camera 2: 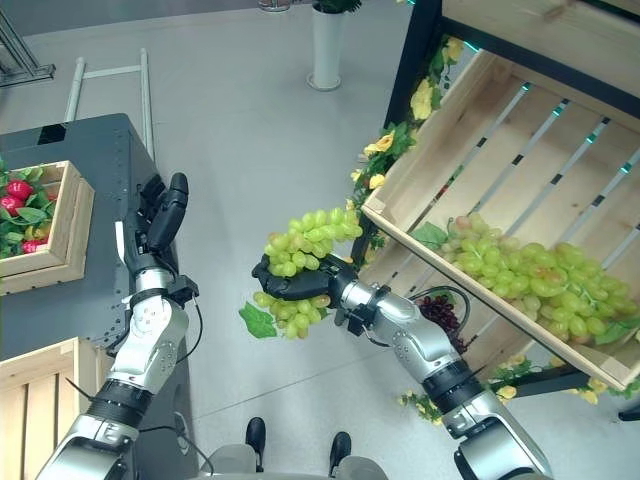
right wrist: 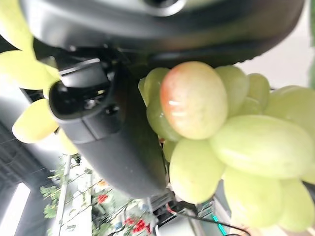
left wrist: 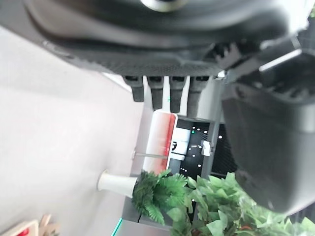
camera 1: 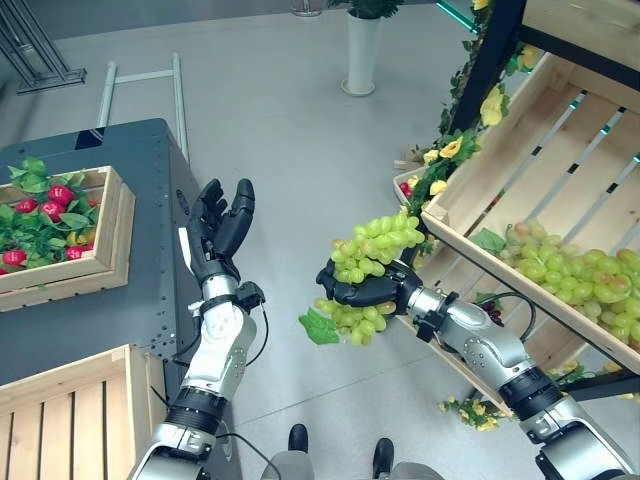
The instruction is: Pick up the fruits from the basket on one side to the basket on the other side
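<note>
Dark fingers [camera 1: 345, 291] curl tight around a bunch of green grapes [camera 1: 372, 243], and the right hand [camera 1: 368, 290] has it clamped at mid-frame, over bare grey floor [camera 1: 300, 150]. The grapes are plump, oval and glossy; in the right wrist view one of them carries a reddish blush. Part of the bunch mounds above the hand, the rest dangles beneath with a flat green leaf [camera 1: 319, 328] at its lower left. The silver-grey right arm runs in from the lower right, bent at the elbow, hand closed around the middle of the fruit.

Just right of the hand sits a slanted wooden crate [camera 1: 520, 140], pale slatted planks, tilted down toward the robot, with a heap of green grapes [camera 1: 580, 275] piled in its lower right end. Yellow artificial flowers [camera 1: 448, 150] and leaves trail along its left edge.

Over at centre-left, the left hand [camera 1: 222, 225] stands upright, fingers straight and thumb held apart, holding nothing, forearm rising from the lower left beside the dark counter [camera 1: 150, 230]. On that counter, at the left edge, a square wooden box [camera 1: 110, 240] holds red strawberries [camera 1: 60, 195] among green leaves. A second wooden crate [camera 1: 70, 420] shows plain slats at the lower left corner. A white vase [camera 1: 361, 55] stands at the top centre.
</note>
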`<state>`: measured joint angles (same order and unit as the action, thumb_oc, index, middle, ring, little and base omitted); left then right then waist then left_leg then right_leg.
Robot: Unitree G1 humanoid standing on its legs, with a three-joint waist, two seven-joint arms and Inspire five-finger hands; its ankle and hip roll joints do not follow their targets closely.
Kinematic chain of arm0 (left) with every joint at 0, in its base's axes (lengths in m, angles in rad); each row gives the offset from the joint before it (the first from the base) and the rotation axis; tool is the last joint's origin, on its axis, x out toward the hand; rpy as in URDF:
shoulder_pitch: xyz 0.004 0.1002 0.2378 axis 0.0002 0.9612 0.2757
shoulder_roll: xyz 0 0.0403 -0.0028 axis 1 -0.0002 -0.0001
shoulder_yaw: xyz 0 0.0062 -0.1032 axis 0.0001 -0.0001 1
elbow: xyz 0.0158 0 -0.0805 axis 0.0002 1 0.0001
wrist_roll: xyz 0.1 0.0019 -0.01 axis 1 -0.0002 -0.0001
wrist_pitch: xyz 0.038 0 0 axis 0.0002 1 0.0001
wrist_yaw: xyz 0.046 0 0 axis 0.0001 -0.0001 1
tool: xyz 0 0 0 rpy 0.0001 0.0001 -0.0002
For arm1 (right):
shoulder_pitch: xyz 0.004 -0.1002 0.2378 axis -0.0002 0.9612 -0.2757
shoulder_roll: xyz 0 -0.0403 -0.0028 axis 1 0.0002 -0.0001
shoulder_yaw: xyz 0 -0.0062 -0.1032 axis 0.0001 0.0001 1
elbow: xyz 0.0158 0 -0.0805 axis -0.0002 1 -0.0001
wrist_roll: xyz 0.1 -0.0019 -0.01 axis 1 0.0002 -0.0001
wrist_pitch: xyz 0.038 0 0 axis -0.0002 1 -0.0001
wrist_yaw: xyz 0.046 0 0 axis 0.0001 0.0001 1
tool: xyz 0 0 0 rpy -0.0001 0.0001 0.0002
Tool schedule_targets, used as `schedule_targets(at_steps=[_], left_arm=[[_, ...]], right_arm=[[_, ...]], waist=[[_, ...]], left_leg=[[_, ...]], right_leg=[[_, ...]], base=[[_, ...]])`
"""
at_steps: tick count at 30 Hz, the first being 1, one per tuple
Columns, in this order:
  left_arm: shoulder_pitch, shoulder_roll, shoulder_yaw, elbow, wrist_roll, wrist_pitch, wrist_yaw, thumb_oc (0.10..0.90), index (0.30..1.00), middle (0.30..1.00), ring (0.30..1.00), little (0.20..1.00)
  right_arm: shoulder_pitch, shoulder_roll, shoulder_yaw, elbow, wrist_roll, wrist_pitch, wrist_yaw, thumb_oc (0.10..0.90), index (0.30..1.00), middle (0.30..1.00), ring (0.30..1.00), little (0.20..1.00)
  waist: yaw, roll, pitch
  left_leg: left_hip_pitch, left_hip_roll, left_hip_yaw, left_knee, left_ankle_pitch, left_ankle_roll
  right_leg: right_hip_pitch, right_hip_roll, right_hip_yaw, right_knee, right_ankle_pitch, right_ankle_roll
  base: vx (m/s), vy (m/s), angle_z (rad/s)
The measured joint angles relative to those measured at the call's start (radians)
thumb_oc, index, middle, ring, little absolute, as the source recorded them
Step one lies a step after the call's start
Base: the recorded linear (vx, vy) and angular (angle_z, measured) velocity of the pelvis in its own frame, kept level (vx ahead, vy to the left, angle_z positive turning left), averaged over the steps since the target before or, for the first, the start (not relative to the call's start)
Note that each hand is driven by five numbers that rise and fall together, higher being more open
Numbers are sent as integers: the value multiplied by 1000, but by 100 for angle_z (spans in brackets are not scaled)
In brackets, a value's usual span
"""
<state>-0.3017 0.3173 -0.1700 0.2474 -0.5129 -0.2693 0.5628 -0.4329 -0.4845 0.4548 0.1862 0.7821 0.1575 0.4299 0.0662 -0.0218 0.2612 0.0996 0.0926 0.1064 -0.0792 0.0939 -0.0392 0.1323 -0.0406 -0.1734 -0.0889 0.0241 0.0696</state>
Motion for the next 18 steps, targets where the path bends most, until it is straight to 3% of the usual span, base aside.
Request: schedule_targets(at_steps=[10,18], left_arm=[[32,-23,14,-27,9,3,29,800,900,900,900,900],[72,-12,33,-27,9,3,32,800,900,900,900,900]], right_arm=[[126,-7,-24,-160,-36,12,36,400,300,300,300,300],[235,-45,-62,-279,-37,33,199,400,300,300,300,300]], waist=[[-32,-5,-5],[-75,-7,-16]], left_leg=[[2,-26,-21,-9,-4,7],[10,-25,-11,-9,-5,8]], right_leg=[[-1,-17,2,0,3,9],[0,-16,17,0,6,14]], base=[[8,9,1],[-40,16,-5]])
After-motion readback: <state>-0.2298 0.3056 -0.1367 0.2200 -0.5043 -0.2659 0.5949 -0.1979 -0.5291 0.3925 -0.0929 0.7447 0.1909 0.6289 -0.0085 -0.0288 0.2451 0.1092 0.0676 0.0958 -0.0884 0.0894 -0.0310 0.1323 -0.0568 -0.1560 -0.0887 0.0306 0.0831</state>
